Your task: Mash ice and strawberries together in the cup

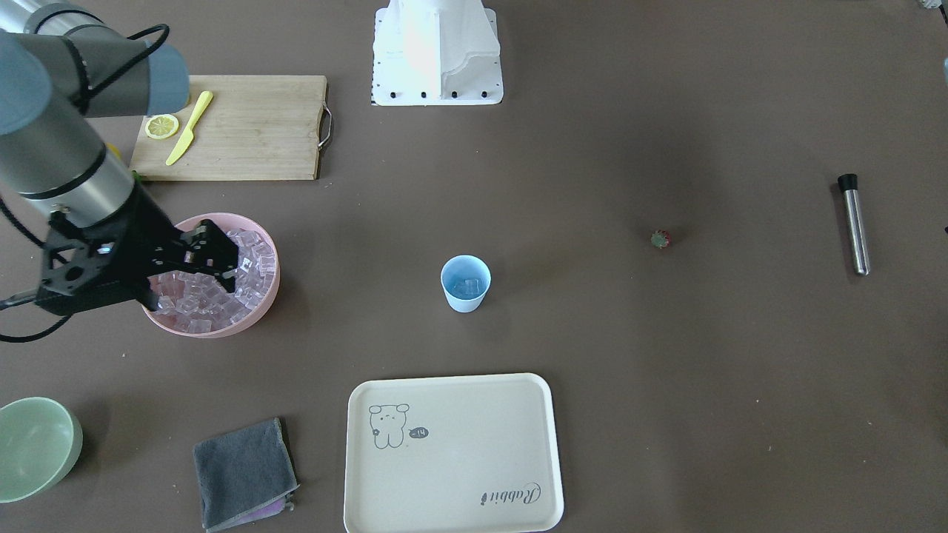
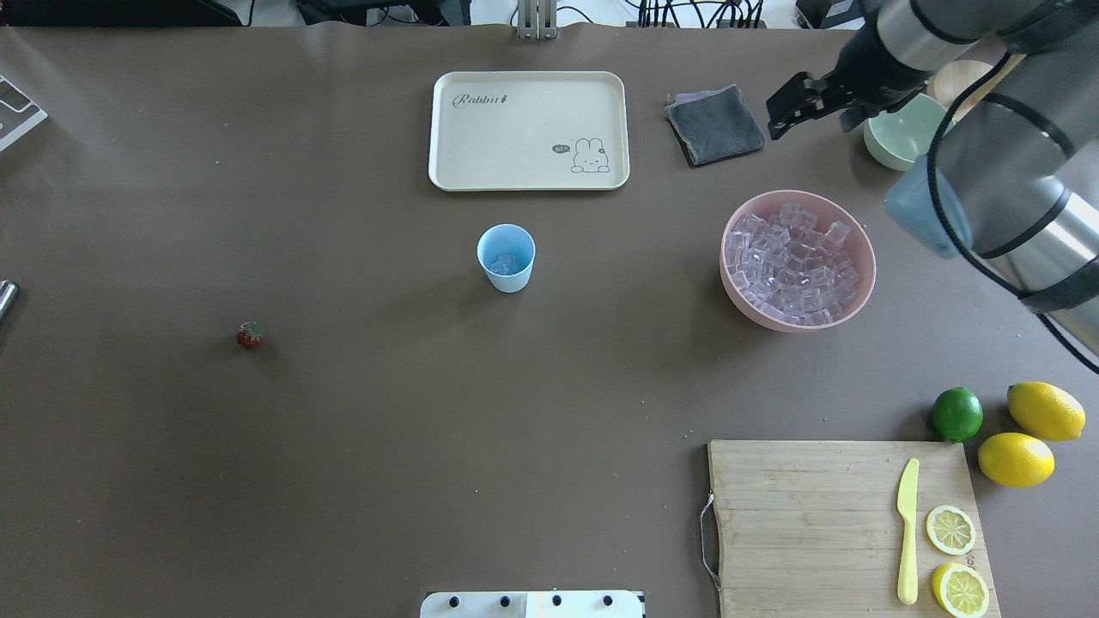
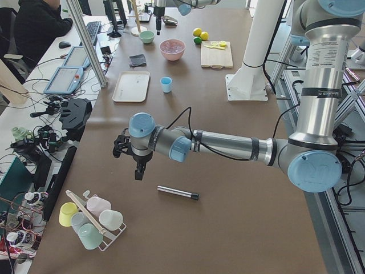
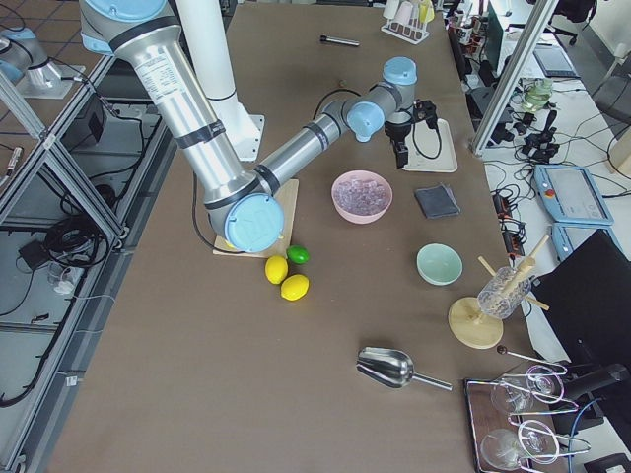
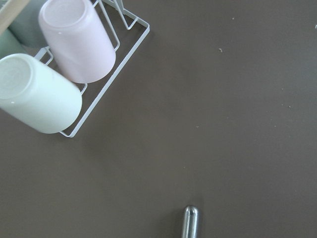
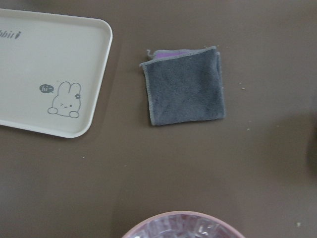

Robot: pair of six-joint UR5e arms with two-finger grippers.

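Observation:
The light blue cup (image 1: 466, 283) stands upright mid-table with a few ice cubes (image 2: 506, 262) in it. Most of the ice (image 2: 794, 262) fills a pink bowl (image 2: 863, 292). The strawberry (image 2: 250, 335) lies alone on the table, far from the cup. My right gripper (image 1: 231, 272) hovers high over the bowl's far side. It looks open and empty. My left gripper (image 3: 138, 171) hangs above the table's left end, near a metal muddler (image 3: 178, 193). It is open.
A cream tray (image 2: 528, 129), a grey cloth (image 2: 714, 124) and a pale green bowl (image 2: 901, 137) lie at the far side. A cutting board (image 2: 807, 524) holds a knife and lemon slices, with a lime and lemons beside it. A cup rack (image 5: 74, 64) stands at the left end.

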